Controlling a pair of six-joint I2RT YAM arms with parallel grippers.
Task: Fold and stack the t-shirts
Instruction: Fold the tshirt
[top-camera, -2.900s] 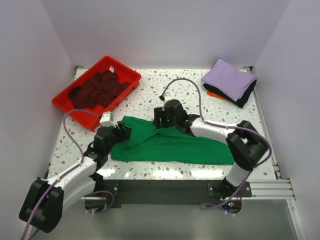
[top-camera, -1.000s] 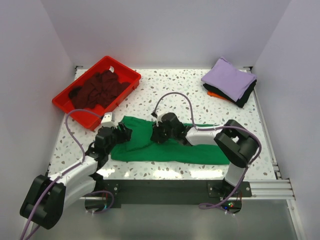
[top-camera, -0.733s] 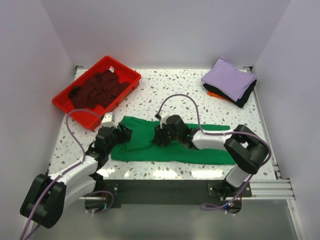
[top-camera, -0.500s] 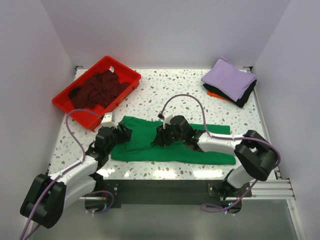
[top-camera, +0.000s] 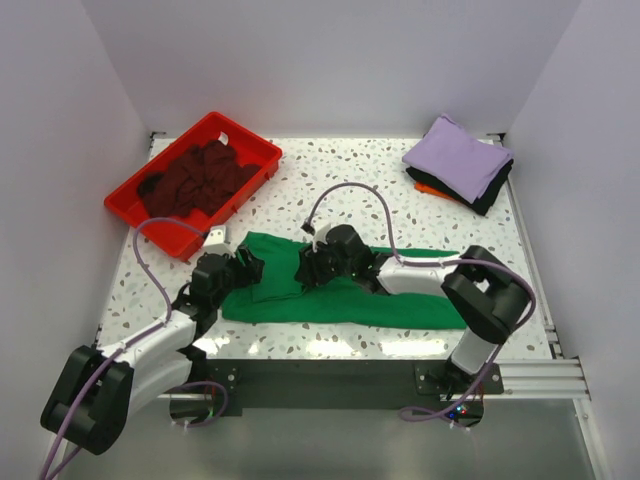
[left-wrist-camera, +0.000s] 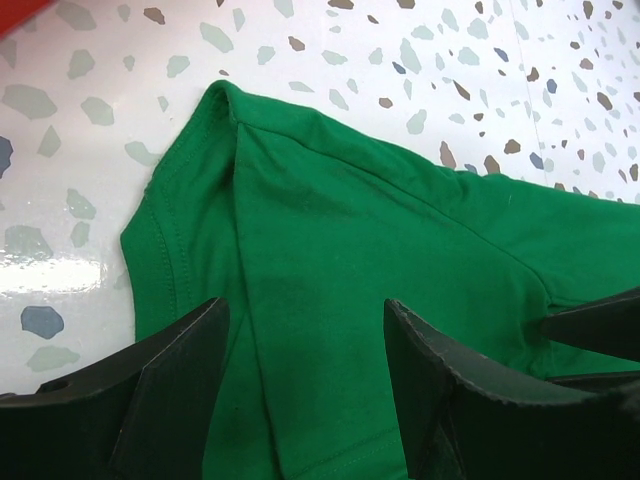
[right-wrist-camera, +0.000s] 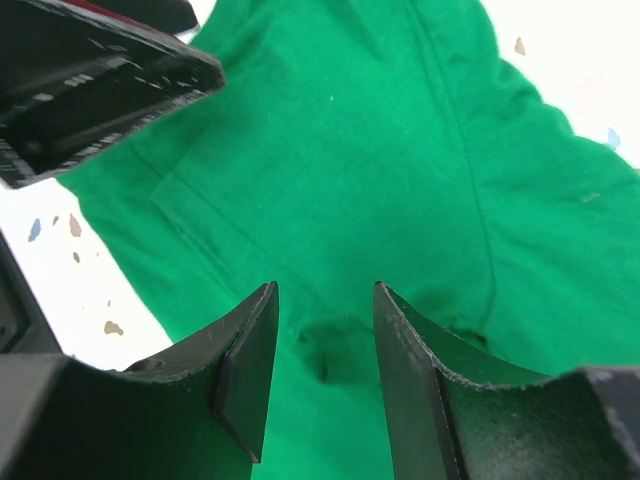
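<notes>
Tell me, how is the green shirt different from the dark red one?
The green t-shirt lies flattened in a long strip on the table; the maroon t-shirt sits crumpled in the red tray. The left gripper and right gripper are over the green one, not the maroon. Both are plain cloth.

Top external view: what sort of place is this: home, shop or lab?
Probably a lab test cell: plain white walls box in a speckled table, the left arm and right arm are bolted at its near edge, and a red tray and folded shirt stack look staged.
</notes>
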